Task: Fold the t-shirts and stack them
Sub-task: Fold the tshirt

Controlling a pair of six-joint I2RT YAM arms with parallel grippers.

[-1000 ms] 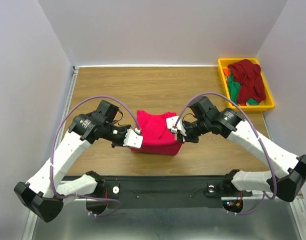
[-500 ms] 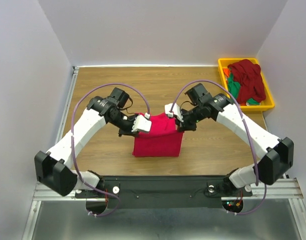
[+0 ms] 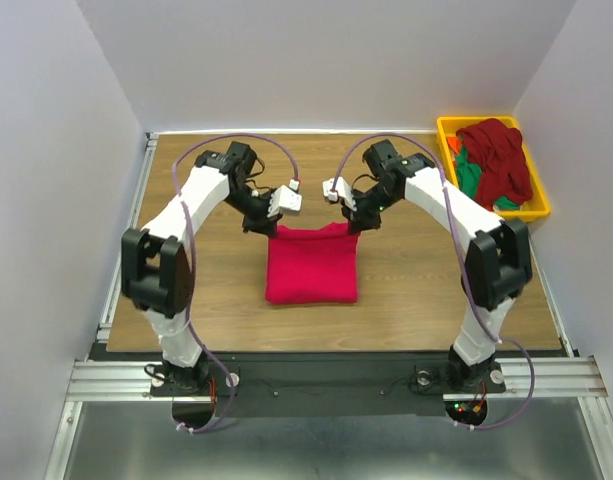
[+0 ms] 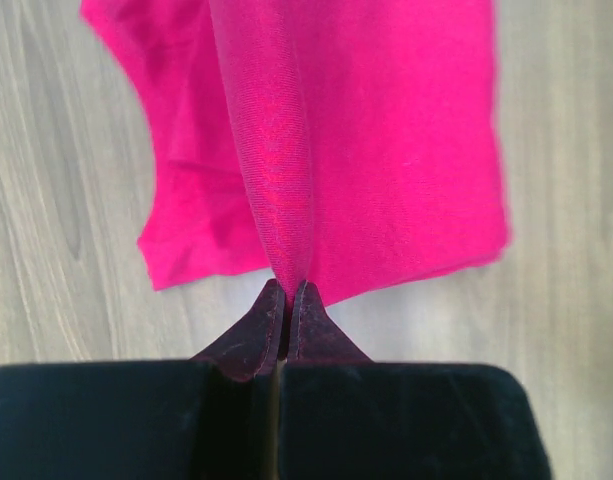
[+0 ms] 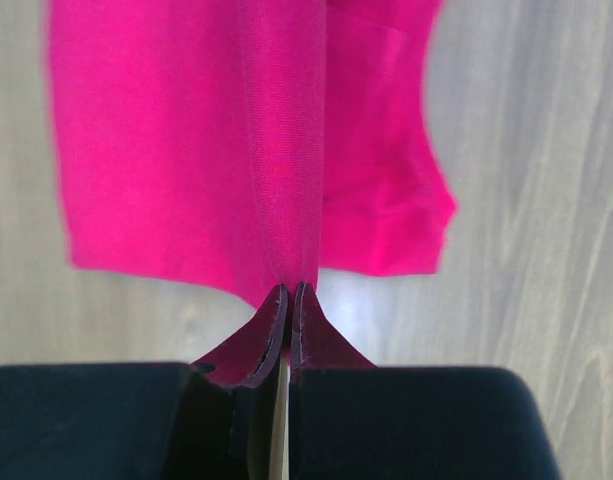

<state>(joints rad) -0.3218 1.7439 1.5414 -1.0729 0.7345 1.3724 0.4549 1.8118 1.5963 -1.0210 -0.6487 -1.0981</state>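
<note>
Where your crimson-pink t-shirt (image 3: pixel 312 265) lies: folded into a rough square on the table (image 3: pixel 206 300), mid-board, between both arms.
Left gripper (image 4: pixel 286 292): clenched on a ridge of the shirt's cloth at its far left corner, drawn up off the wood.
Right gripper (image 5: pixel 289 292): pinching a matching ridge at the far right corner.
Yellow tray (image 3: pixel 473 120): far right corner of the table, well apart; the maroon t-shirt (image 3: pixel 501 155) is heaped over green cloth (image 3: pixel 469 178).

Bright, even light from overhead. Faint soft shadows on the bench (image 3: pixel 406 290) under the arms (image 3: pixel 191 215). Top view sharp. Wrist views softer: crimson-pink t-shirt (image 4: pixel 386 150) blurs close to left claw (image 4: pixel 288 292) and right claw (image 5: pixel 289 292); claw housings underexposed, near-black.
</note>
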